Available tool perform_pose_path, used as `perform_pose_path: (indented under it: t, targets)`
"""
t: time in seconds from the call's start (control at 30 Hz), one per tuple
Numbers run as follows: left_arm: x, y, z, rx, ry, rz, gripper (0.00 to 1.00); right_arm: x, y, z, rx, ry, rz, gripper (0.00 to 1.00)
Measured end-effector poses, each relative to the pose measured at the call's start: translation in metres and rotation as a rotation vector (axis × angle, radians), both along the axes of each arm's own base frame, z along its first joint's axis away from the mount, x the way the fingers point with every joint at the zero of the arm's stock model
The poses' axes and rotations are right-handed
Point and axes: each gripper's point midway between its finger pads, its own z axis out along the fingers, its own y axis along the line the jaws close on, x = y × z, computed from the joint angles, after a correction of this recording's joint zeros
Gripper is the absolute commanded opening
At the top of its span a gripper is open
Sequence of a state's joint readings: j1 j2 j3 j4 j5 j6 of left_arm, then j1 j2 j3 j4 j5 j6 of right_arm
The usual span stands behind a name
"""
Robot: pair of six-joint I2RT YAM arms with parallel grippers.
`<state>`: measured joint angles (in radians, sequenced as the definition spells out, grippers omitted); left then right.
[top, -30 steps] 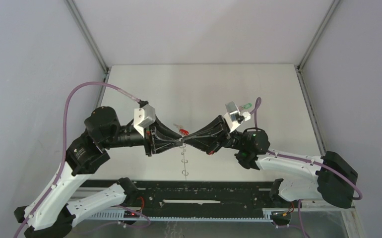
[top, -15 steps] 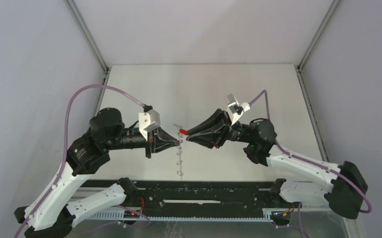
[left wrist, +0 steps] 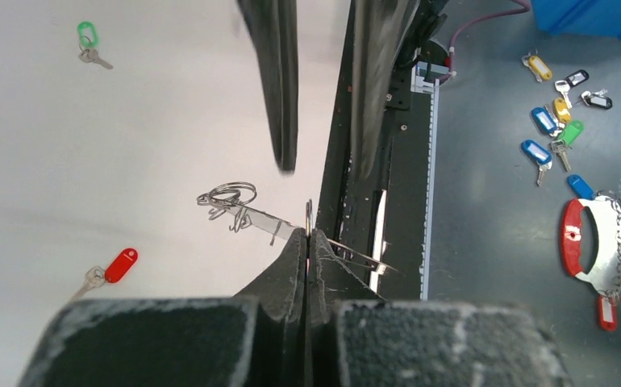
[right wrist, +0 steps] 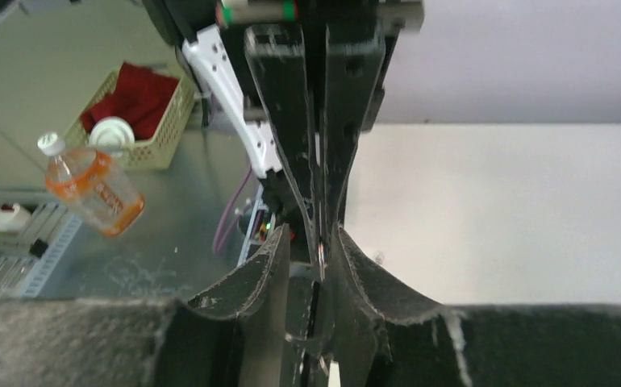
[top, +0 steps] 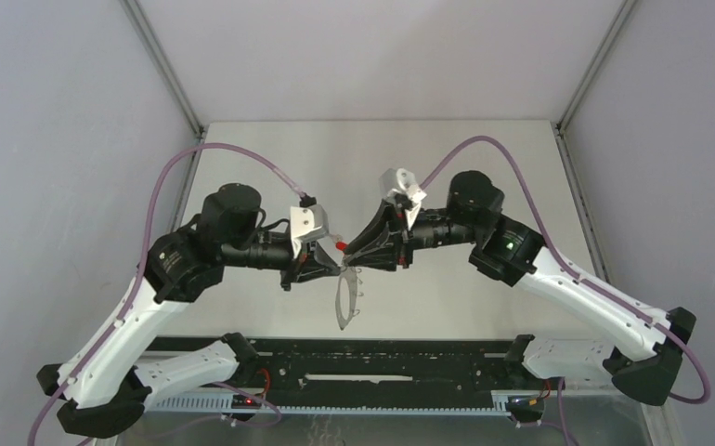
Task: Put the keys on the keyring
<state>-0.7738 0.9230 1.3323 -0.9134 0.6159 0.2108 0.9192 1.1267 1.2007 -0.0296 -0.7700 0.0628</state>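
**Keyring [left wrist: 255, 219] pinched by left gripper [left wrist: 309, 235], both keys loose on counter [top: 270, 167]**

Left jaws pressed together on a thin metal bit of the keyring, which pokes out just past the tips. Rest of the keyring trails off the tips. Left wrist view shows a small coil of wire rings. Top view shows a stiff, flat metal loop reaching toward the near edge. Can't tell if its low end touches the counter.

Right gripper [right wrist: 311, 238] is nose to nose with the left one, over the middle of the counter. Right jaws apart with a narrow gap, clear in both wrist views. The left tips and the thin metal piece sit right at that gap. Can't tell if the right fingers touch the metal.

Red key [left wrist: 120, 264] lies flat on the counter, apart from the keyring. In the top view its red head shows just between the two grippers. Green key [left wrist: 87, 34] is also flat on the counter, well apart from the red key and the keyring. Neither key is on the keyring.

Off the counter: a scatter of coloured key tags [left wrist: 543, 121] on a lower grey surface, and a bottle of orange liquid [right wrist: 89, 193] in the right wrist view.
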Motion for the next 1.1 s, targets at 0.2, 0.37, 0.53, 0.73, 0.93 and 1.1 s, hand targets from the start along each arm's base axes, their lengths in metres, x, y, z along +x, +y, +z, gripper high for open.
perform_pose_path:
  t: [0.2, 0.37, 0.53, 0.73, 0.93, 1.1]
  targets:
    - [-0.005, 0.002, 0.009, -0.012, -0.017, -0.021, 0.0, -0.007, 0.011, -0.038, -0.147, 0.005, 0.048, 0.27]
    - [-0.007, 0.003, 0.006, -0.004, -0.007, -0.027, 0.0, -0.01, 0.012, -0.044, -0.172, -0.016, 0.046, 0.22]
    - [-0.008, 0.003, 0.006, -0.002, -0.001, -0.032, 0.0, -0.011, 0.014, -0.044, -0.173, -0.036, 0.039, 0.23]
    - [-0.01, 0.003, 0.006, -0.005, 0.003, -0.042, 0.0, -0.012, 0.016, -0.044, -0.171, -0.04, 0.036, 0.17]
    - [-0.011, 0.004, 0.004, 0.001, 0.005, -0.047, 0.0, -0.01, 0.019, -0.045, -0.169, -0.037, 0.032, 0.0]
    - [-0.012, 0.005, 0.002, 0.012, 0.012, -0.046, 0.2, -0.009, 0.021, -0.048, -0.176, -0.03, 0.031, 0.0]
